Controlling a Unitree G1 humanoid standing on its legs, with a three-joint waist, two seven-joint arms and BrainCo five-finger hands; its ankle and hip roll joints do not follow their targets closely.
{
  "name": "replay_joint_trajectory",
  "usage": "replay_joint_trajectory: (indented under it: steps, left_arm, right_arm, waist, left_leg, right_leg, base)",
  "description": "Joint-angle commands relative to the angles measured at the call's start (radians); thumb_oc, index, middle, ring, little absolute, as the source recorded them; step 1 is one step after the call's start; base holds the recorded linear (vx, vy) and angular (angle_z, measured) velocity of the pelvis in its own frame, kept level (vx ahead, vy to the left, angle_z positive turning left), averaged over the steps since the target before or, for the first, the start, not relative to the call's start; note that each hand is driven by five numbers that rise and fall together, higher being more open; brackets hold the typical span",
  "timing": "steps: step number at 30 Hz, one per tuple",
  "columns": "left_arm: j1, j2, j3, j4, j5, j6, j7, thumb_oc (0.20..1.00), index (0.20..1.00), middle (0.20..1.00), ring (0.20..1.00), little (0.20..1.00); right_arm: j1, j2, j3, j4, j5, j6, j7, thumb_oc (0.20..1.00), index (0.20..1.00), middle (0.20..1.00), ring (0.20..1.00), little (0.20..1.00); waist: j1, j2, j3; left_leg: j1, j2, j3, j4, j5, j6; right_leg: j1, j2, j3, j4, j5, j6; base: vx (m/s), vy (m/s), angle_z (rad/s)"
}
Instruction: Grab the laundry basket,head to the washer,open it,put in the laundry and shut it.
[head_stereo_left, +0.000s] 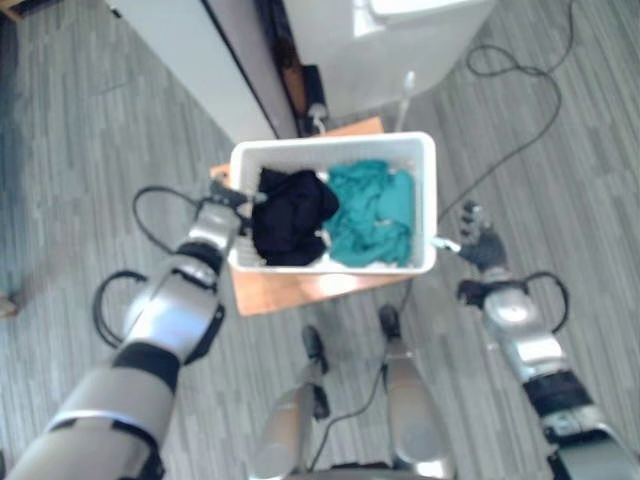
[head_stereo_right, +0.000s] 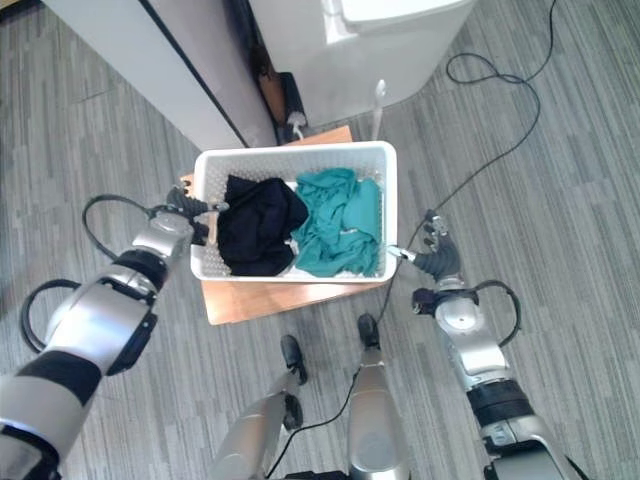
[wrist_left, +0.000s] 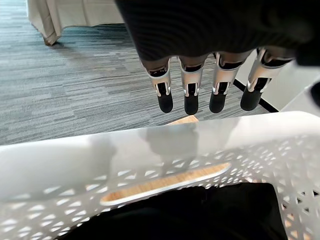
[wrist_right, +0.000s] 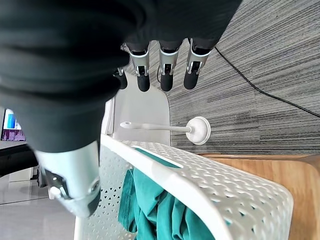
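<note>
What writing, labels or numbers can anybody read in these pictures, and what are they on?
None can be read.
White laundry basket: no label shows on its perforated walls or rim.
Black garment and teal garment inside it: no print visible.
White appliance behind the basket: no legible marking.
Small coloured patch at the edge of the right wrist view: too blurred to read.
</note>
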Motion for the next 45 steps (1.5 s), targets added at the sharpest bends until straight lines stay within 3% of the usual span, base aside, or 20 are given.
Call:
replay_joint_trajectory:
  steps: [1,12,23,32,45]
  left_arm:
    - [-0.072,-0.019,0.005,0.094,0.044,-0.015,0.012,1.000,1.000,1.000,1.000,1.000]
    - [-0.045,-0.053,0.022,0.115,0.044,-0.009,0.016,1.000,1.000,1.000,1.000,1.000]
    - [-0.032,-0.069,0.011,0.108,0.037,-0.012,0.021,1.000,1.000,1.000,1.000,1.000]
    - [-0.038,-0.089,-0.003,0.097,0.038,-0.009,0.030,1.000,1.000,1.000,1.000,1.000]
    - [-0.019,-0.122,-0.017,0.070,0.039,-0.019,0.043,1.000,1.000,1.000,1.000,1.000]
  right_arm:
    - [0.030,-0.030,-0.051,-0.066,0.029,-0.058,-0.016,1.000,1.000,1.000,1.000,1.000]
    - [0.000,-0.051,-0.061,-0.148,0.040,-0.078,-0.029,1.000,1.000,1.000,1.000,1.000]
    - [-0.093,-0.048,-0.029,-0.083,0.018,-0.062,-0.077,1.000,1.000,1.000,1.000,1.000]
    - [-0.178,-0.010,-0.005,0.032,-0.021,-0.044,-0.155,1.000,1.000,1.000,1.000,1.000]
    - [-0.121,0.049,0.015,0.049,0.011,-0.055,-0.146,1.000,1.000,1.000,1.000,1.000]
  waist:
    - [0.001,-0.060,-0.049]
    - [-0.008,-0.073,-0.047]
    - [0.006,-0.070,-0.045]
    - [0.022,-0.043,-0.036]
    - [0.027,-0.019,-0.033]
  left_leg:
    - [-0.049,0.094,-0.040,0.150,-0.092,-0.070]
    - [-0.080,0.106,-0.025,0.152,-0.093,-0.073]
    - [-0.092,0.103,-0.034,0.155,-0.091,-0.075]
    - [-0.112,0.091,-0.039,0.155,-0.087,-0.071]
    - [-0.133,0.075,-0.041,0.167,-0.089,-0.066]
  right_leg:
    - [-0.083,-0.057,-0.019,0.071,-0.035,0.064]
    - [-0.120,-0.049,-0.012,0.074,-0.031,0.065]
    - [-0.126,-0.049,-0.019,0.077,-0.033,0.060]
    - [-0.151,-0.055,-0.019,0.098,-0.039,0.058]
    - [-0.169,-0.066,-0.017,0.110,-0.039,0.058]
  base:
    - [0.00,0.000,0.00]
    - [0.00,0.002,-0.04]
    - [0.00,0.000,0.00]
    - [0.00,0.003,0.01]
    - [0.00,0.004,0.01]
